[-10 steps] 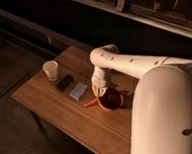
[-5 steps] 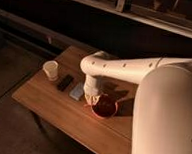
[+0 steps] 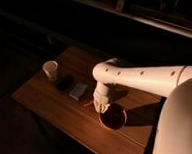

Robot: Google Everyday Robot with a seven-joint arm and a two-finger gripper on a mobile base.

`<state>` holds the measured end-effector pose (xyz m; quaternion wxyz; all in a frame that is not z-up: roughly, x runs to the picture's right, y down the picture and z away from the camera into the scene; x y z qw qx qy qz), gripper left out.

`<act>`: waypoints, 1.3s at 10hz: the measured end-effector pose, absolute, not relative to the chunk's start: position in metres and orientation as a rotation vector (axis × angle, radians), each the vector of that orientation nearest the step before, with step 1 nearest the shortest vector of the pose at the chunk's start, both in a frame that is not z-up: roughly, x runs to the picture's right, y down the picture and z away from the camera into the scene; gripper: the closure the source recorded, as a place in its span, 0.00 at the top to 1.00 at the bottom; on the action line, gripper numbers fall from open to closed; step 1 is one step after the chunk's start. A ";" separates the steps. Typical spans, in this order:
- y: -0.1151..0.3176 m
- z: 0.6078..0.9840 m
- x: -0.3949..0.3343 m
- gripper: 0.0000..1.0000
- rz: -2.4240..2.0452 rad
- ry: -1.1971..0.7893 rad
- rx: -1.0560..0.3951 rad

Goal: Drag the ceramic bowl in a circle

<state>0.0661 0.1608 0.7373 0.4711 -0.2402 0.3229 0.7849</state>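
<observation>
No readable text, label, brand, number or sign is showing anywhere in the camera view. The ceramic bowl (image 3: pixel 113 117), the white cup (image 3: pixel 50 69), the two small flat objects (image 3: pixel 72 86) and the wooden table (image 3: pixel 47 100) are all appearing unmarked. The gripper (image 3: pixel 101 107), closed, is reaching down at the bowl's left rim.
</observation>
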 end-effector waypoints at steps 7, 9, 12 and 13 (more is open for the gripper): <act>0.173 0.754 0.128 0.00 2.041 0.879 -0.620; 0.168 0.755 0.152 0.00 2.076 0.886 -0.607; 0.168 0.756 0.179 0.00 2.100 0.929 -0.597; 0.168 0.760 0.187 0.00 2.090 0.955 -0.586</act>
